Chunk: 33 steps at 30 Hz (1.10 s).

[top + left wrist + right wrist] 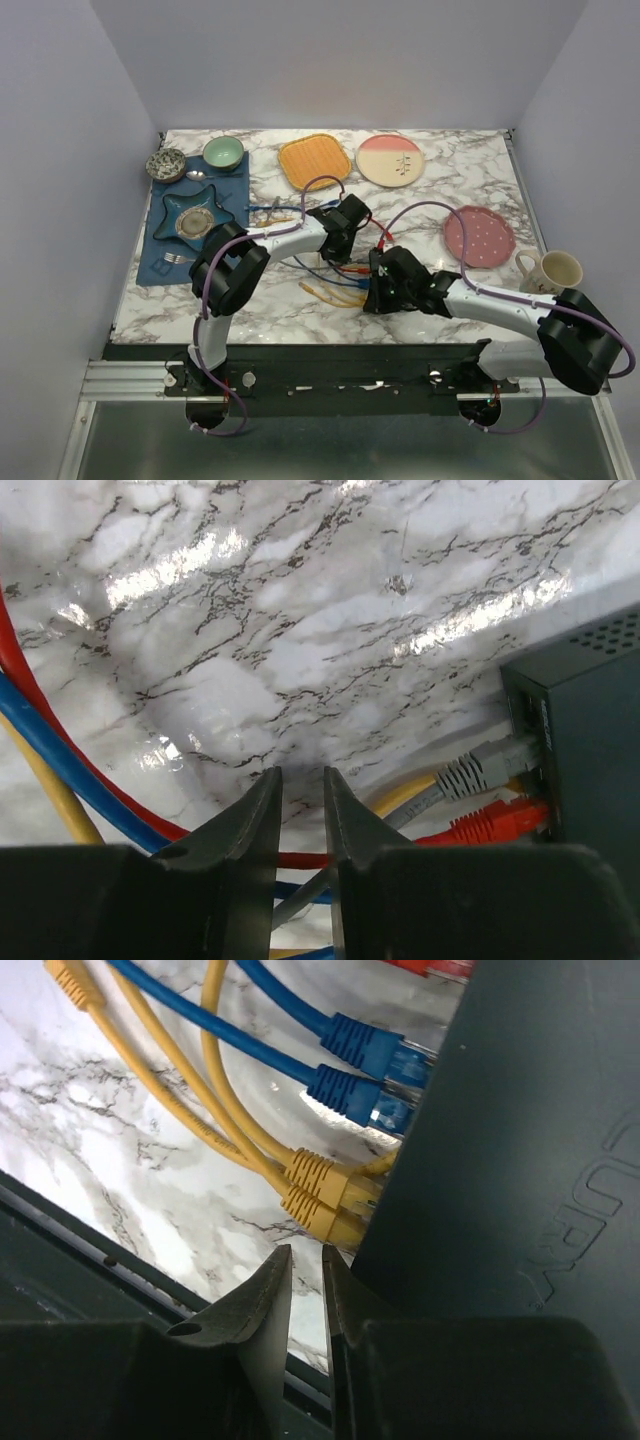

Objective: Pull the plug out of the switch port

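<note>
The switch [590,750] lay flat on the table [300,630], at the right of the left wrist view, with its port edge turned toward the left gripper [302,772]. Several plugs sat in that edge. The grey plug [487,767] was the uppermost one and the red plug [495,822] was just below it, and both pointed out of the switch toward the gripper. The grey plug's long axis sloped slightly down and away from the ports.

The grey cable [298,902] ran from its plug into the narrow slit between the left jaws. The jaws were drawn nearly together. Whether they had clamped the cable could not be told.

So the plug lay ahead and to the right of the left gripper, near it but apart, with the fingers on the cable side rather than on the plug body.

The right gripper [307,1248] was the closer one, right against the switch body. Its jaws were also nearly together, with nothing seen in the slit, so its grip could not be told either.

A pull would likely need to run straight out from the port edge along the plug's axis while the right arm steadied the switch.
</note>
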Motion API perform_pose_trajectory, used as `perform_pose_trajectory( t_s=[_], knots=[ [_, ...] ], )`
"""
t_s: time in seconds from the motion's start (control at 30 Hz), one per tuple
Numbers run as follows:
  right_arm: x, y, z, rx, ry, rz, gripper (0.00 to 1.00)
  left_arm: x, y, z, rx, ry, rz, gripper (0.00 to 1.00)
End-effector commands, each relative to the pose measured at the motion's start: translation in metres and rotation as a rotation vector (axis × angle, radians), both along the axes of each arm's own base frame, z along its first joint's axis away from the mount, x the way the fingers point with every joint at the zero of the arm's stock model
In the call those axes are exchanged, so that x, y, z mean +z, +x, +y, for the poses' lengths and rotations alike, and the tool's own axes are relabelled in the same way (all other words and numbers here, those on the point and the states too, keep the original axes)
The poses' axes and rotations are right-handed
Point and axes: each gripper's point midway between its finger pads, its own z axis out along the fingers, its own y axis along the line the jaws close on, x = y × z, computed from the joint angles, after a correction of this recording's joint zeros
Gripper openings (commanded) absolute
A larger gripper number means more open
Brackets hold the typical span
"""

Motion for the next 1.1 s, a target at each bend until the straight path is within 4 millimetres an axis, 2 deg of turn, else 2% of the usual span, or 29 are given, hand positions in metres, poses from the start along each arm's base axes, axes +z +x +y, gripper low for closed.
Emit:
perform_pose_trajectory(
  t_s=[0.0, 0.1, 0.33, 0.5, 0.57, 0.63, 0.7, 0.73, 0.77, 0.8, 0.83, 0.9, 0.97, 1.0, 1.03, 1.07],
  knots=[
    [-0.008, 0.024, -0.028, -0.139, -0.082, -0.041, 0.28, 0.002, -0.028, 0.000, -0.026, -0.061, 0.084, 0.23],
    [-0.010, 0.039, -0.041, -0.192, -0.097, -0.039, 0.28, 0.004, -0.034, 0.005, -0.007, -0.074, 0.084, 0.22],
    [0.008, 0.090, -0.063, -0.309, -0.087, -0.077, 0.29, 0.012, -0.041, -0.002, -0.009, -0.137, 0.100, 0.22],
    [0.025, 0.121, -0.068, -0.378, -0.045, -0.089, 0.31, 0.017, -0.042, -0.013, -0.013, -0.189, 0.120, 0.22],
    [0.023, 0.130, -0.069, -0.405, -0.047, -0.076, 0.31, 0.019, -0.043, -0.019, -0.008, -0.224, 0.127, 0.22],
    [0.031, 0.147, -0.068, -0.435, -0.035, -0.088, 0.31, 0.023, -0.043, -0.023, -0.006, -0.248, 0.129, 0.22],
    [0.026, 0.158, -0.065, -0.442, -0.042, -0.072, 0.31, 0.027, -0.042, -0.030, -0.005, -0.283, 0.131, 0.22],
    [0.036, 0.170, -0.062, -0.451, -0.026, -0.088, 0.31, 0.028, -0.042, -0.032, -0.001, -0.292, 0.134, 0.22],
    [0.026, 0.175, -0.062, -0.456, -0.040, -0.065, 0.31, 0.031, -0.041, -0.037, 0.003, -0.312, 0.134, 0.22],
    [0.026, 0.179, -0.061, -0.458, -0.042, -0.058, 0.31, 0.031, -0.041, -0.040, 0.002, -0.325, 0.143, 0.22],
    [0.032, 0.191, -0.059, -0.469, -0.031, -0.069, 0.31, 0.031, -0.043, -0.044, 0.001, -0.332, 0.148, 0.22],
    [0.032, 0.197, -0.059, -0.479, -0.036, -0.058, 0.30, 0.032, -0.039, -0.051, 0.008, -0.352, 0.147, 0.22],
    [0.044, 0.200, -0.059, -0.485, -0.025, -0.085, 0.30, 0.033, -0.032, -0.050, 0.035, -0.341, 0.121, 0.22],
    [0.067, 0.200, -0.061, -0.495, 0.005, -0.141, 0.30, 0.035, -0.030, -0.048, 0.052, -0.338, 0.108, 0.23],
    [0.075, 0.198, -0.064, -0.498, 0.012, -0.165, 0.30, 0.037, -0.023, -0.043, 0.081, -0.323, 0.076, 0.24],
    [0.074, 0.187, -0.069, -0.499, 0.007, -0.168, 0.31, 0.038, -0.018, -0.038, 0.101, -0.318, 0.064, 0.24]
  ],
)
